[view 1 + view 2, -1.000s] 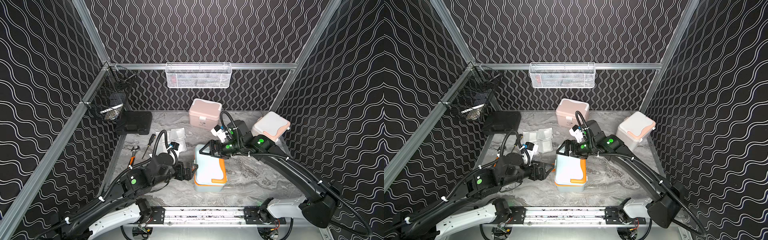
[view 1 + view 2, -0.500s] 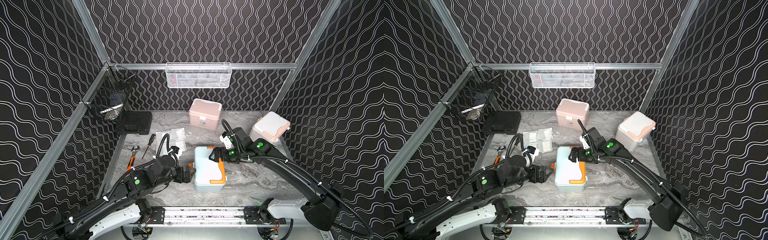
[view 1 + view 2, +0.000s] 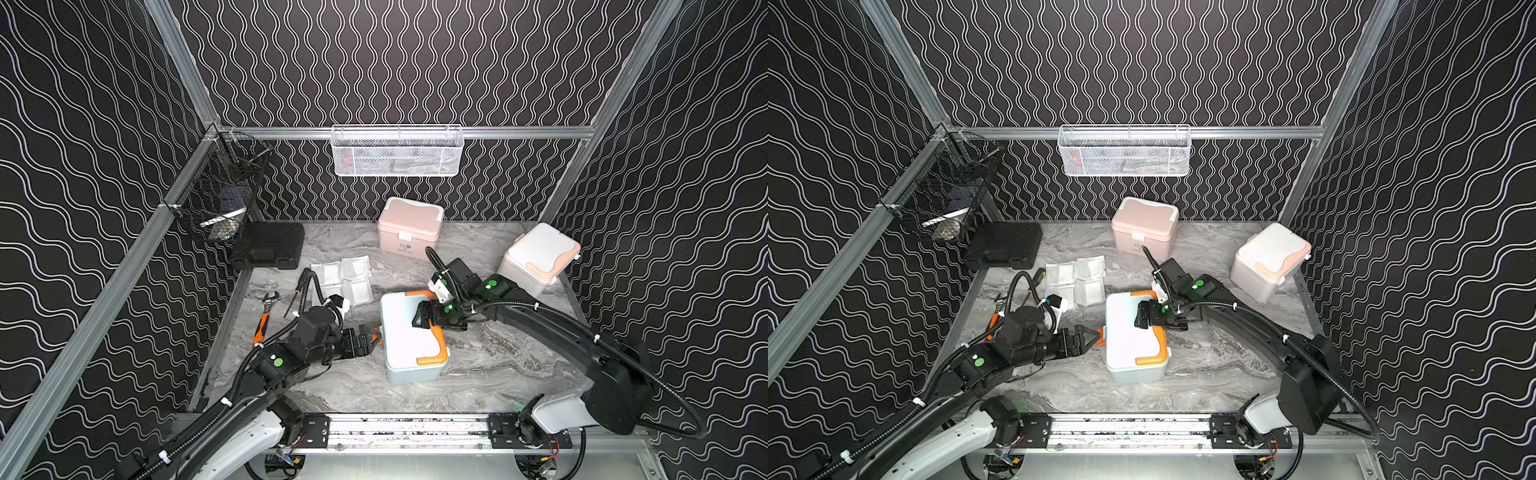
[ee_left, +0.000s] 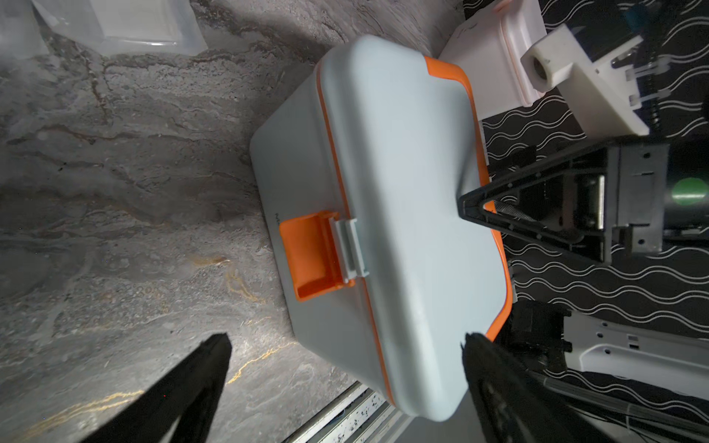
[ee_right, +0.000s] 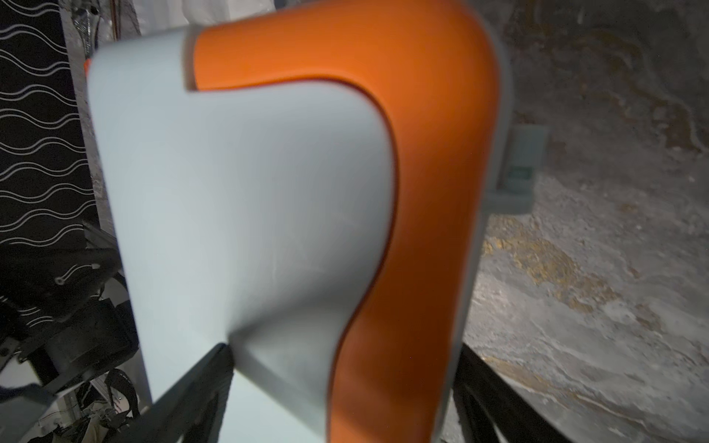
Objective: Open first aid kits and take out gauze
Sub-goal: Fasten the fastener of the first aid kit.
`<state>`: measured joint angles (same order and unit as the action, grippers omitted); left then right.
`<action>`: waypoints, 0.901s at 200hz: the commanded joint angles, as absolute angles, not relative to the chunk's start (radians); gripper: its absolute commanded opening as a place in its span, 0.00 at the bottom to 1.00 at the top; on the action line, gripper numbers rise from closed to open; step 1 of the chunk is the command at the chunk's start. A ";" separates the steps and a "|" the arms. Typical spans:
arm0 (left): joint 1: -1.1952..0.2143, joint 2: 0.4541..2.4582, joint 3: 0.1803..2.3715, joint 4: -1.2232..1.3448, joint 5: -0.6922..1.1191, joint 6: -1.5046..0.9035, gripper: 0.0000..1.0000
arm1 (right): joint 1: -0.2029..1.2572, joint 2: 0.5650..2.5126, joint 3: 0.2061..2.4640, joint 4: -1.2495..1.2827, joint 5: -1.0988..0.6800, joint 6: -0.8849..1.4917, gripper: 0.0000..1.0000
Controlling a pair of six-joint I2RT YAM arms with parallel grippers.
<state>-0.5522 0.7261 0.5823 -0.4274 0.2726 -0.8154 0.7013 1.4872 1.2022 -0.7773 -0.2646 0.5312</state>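
The right gripper has its jaws spread across the orange handle that lies flat on the blue kit. In the right wrist view one finger rests at the pale lid inside the handle, and the other stands outside the kit's edge. A gap shows on the lid side, so the jaws are not clamped on the handle. The left gripper is held slanting down with its jaws wide apart, tips just beside the kit's latch side. In the left wrist view the orange latch sits ahead of the two fingers, and whether a fingertip touches the kit cannot be told. The blue kit stands near the middle of the table between the two grippers, with its lid down. The gauze lies out on the table as a cluster of flat white packets in clear wrap, behind the left gripper's wrist and toward the back wall, apart from the blue kit. The pink kit stands shut against the back wall. The white kit stands shut and tilted in the back right corner, near the right arm's elbow. A black case lies in the back left corner, and a wrench lies along the left edge. A white basket hangs on the back rail and a black basket on the left rail.
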 commanded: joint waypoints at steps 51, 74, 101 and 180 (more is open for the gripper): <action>-0.420 0.705 0.403 -0.116 0.487 -0.962 0.99 | 0.704 1.550 1.333 -0.803 -0.113 0.468 0.95; -0.405 0.698 0.354 -0.028 0.509 -0.994 0.99 | 0.710 1.489 1.349 -0.830 -0.064 0.450 0.99; -0.393 0.734 0.259 0.231 0.564 -1.087 0.99 | 0.765 1.436 1.350 -0.819 -0.090 0.425 0.90; -0.389 0.817 0.156 0.564 0.589 -1.186 0.99 | 0.912 1.519 1.355 -0.843 -0.114 0.420 0.47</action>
<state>-0.3912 0.8162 0.1703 0.4202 0.5678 -1.1393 0.8875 1.4841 1.3525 -0.8181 -0.1040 0.4267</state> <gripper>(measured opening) 0.988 0.484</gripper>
